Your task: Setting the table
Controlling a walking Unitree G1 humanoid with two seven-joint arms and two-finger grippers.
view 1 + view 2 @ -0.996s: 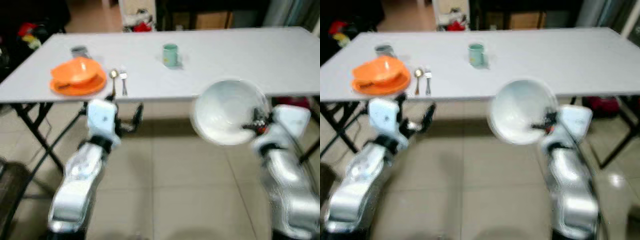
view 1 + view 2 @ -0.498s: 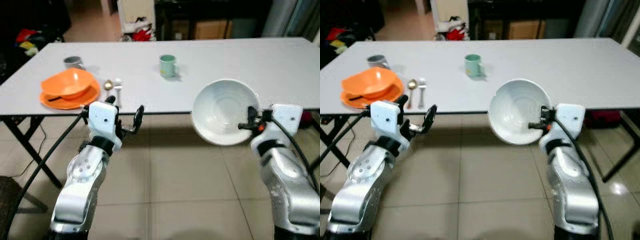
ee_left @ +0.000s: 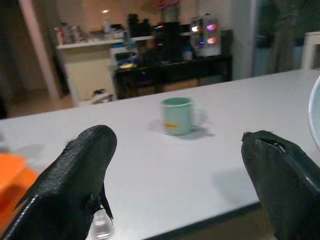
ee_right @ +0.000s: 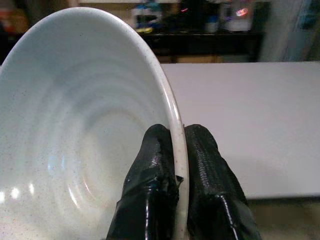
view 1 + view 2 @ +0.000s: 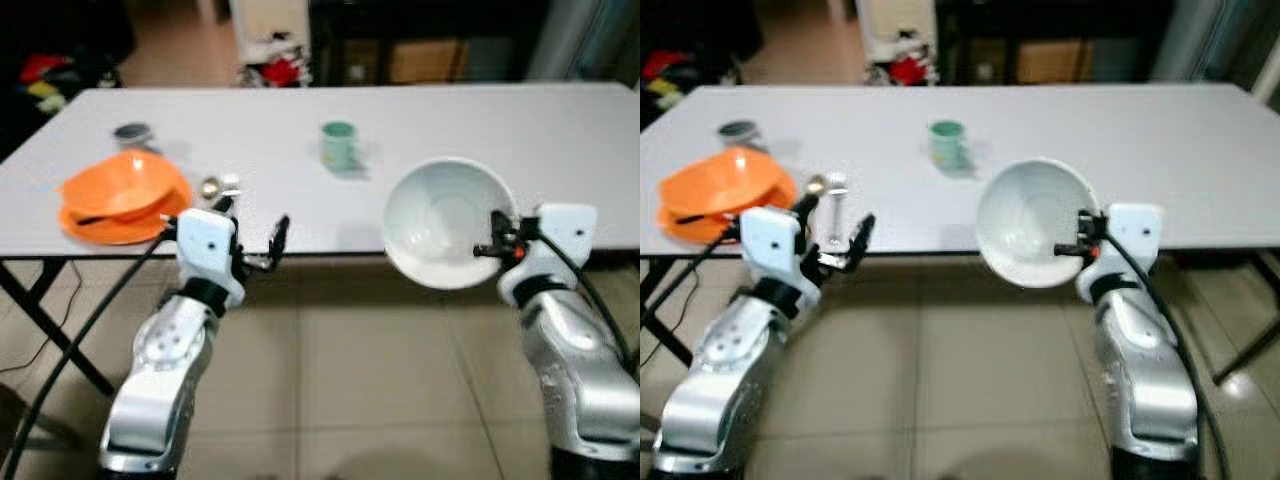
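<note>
My right gripper [image 5: 489, 249] is shut on the rim of a white bowl [image 5: 443, 222], held tilted at the near edge of the white table [image 5: 470, 130]. The wrist view has both black fingers [image 4: 155, 175] pinching the bowl's rim [image 4: 172, 115]. An orange bowl on an orange plate [image 5: 120, 195] sits at the table's left, with a spoon and fork [image 5: 218, 185] beside it. A green mug [image 5: 339, 144] stands mid-table, seen also as the mug [image 3: 177, 116]. My left gripper [image 5: 252, 232] is open and empty, above the table edge near the cutlery.
A small dark cup [image 5: 131, 132] stands behind the orange plate. The table's right half is bare. Tiled floor [image 5: 360, 380] lies under me. Folding table legs [image 5: 50, 330] run down at the left. Dark furniture and clutter line the far wall.
The view has shifted as I came closer to the table. The bowl now overlaps the table's near edge. Both grippers keep their states.
</note>
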